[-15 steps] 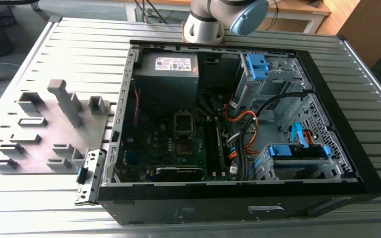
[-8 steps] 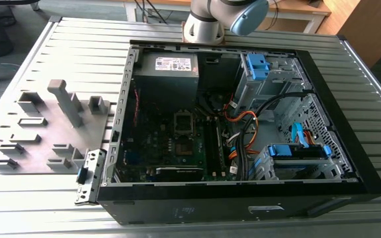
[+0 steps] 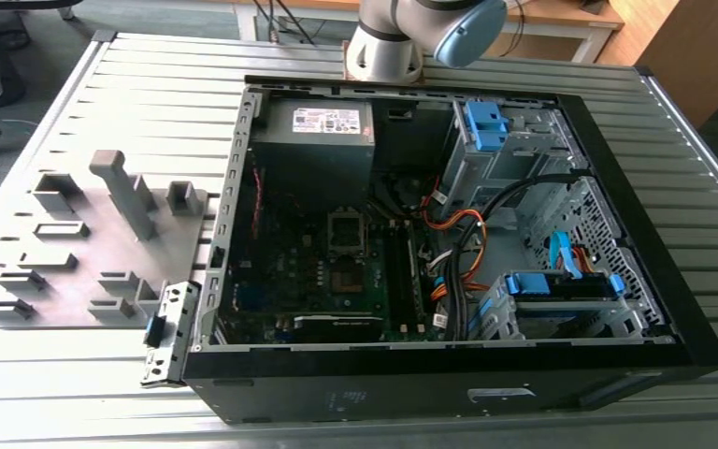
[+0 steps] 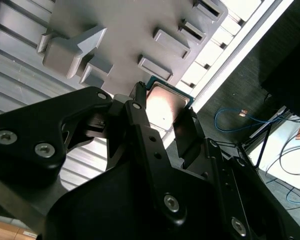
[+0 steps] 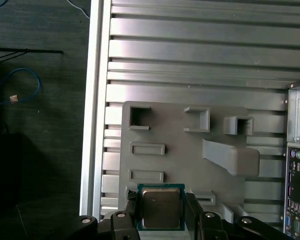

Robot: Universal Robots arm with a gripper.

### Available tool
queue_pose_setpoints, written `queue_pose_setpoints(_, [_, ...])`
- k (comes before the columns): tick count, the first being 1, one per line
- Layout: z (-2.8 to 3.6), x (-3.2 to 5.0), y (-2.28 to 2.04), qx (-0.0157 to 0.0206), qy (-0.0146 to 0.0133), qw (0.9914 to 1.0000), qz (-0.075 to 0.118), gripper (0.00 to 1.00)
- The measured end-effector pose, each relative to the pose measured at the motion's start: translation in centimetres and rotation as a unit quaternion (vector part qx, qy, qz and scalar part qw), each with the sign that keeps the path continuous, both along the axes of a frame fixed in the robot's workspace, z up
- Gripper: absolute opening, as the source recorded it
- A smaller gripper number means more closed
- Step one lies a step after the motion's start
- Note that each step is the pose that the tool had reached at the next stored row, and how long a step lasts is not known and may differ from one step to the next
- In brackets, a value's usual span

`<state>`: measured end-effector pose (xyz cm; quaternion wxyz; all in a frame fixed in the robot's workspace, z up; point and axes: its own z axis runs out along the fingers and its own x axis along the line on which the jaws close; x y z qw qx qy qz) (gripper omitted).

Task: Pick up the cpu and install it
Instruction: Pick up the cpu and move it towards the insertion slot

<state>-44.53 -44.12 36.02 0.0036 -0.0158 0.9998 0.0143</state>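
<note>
1. Broadly, a ribbed metal table [image 3: 160,65] carries everything, and the robot arm [image 3: 415,33] rises from its far edge.
2. An open computer case [image 3: 634,309] lies on its side on the table. Its motherboard [image 3: 322,281] faces up, and the square metal-framed socket [image 3: 345,227] sits near the middle of the board.
3. A grey tray [image 3: 85,253] with raised blocks and pockets lies flat just beside the case, on the exterior view's left. In the first wrist view the tray [image 5: 180,145] spreads out beneath the tool.
4. The gripper [image 5: 161,202] is black and two-fingered, and it hangs over the tray. Its fingers [image 5: 192,207] are drawn in to the width of the chip, each pressing one opposite edge. The second wrist view shows the gripper [image 4: 162,107] with the same narrow clamp.
5. The cpu [image 5: 161,206] is a thin square with a dull silver face and a green rim. It is held between those fingers with its face flat to the camera, and the cpu [image 4: 165,106] appears to be lifted clear of the tray surface.
6. By my reading, the pick is done and the install is not. The socket lies well apart from the tray, toward the exterior view's right of it, inside the case.
</note>
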Motion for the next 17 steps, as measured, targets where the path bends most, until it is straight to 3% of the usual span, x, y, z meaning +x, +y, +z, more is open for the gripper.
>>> queue_pose_setpoints(6, [0.45,0.01,-0.01,0.0,0.0001,1.0,0.0,0.47])
queue_pose_setpoints(17, [0.49,0.5,-0.01,0.0,0.0001,1.0,0.0,0.47])
